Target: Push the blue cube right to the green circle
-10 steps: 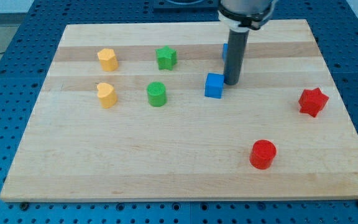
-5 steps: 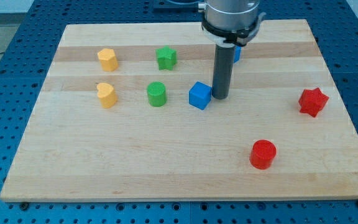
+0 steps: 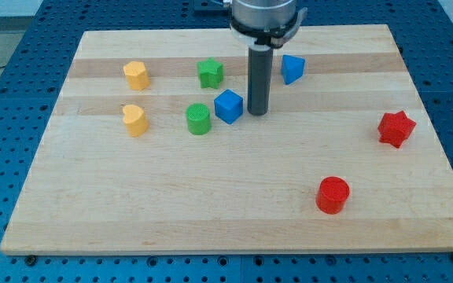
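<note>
Wooden board: pale, light grain, made of glued strips; two slightly darker bands run across near the view's top. Sits on a blue perforated bench with a regular grid of holes, visible on all four sides. Lighting even, diffuse; soft short shadows. A pale strip of surface shows at the view's top left corner.

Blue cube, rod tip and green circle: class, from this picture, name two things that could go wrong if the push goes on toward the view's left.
1. The blue cube sits close beside the green circle. With my tip at the cube's right side, further pushing could likely knock the circle out of place.
2. The cube stands turned, corner forward, so it may spin or slip off my tip toward the green star above.
</note>
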Tool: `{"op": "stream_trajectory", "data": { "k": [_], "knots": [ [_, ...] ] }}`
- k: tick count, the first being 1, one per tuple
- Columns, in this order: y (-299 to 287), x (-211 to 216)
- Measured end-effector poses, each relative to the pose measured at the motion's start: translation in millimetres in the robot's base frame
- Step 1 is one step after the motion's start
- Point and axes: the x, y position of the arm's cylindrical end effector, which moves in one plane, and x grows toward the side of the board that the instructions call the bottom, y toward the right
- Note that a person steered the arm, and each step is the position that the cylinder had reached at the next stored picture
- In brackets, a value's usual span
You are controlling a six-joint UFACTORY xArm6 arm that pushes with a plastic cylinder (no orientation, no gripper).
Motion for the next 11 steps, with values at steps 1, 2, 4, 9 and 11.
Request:
{"op": "stream_trajectory", "data": {
  "k": [1,2,4,9,11],
  "knots": [
    [-61,-33],
    [-75,-18],
    [-48,1],
    [34,66],
    [5,71]
  ]
}}
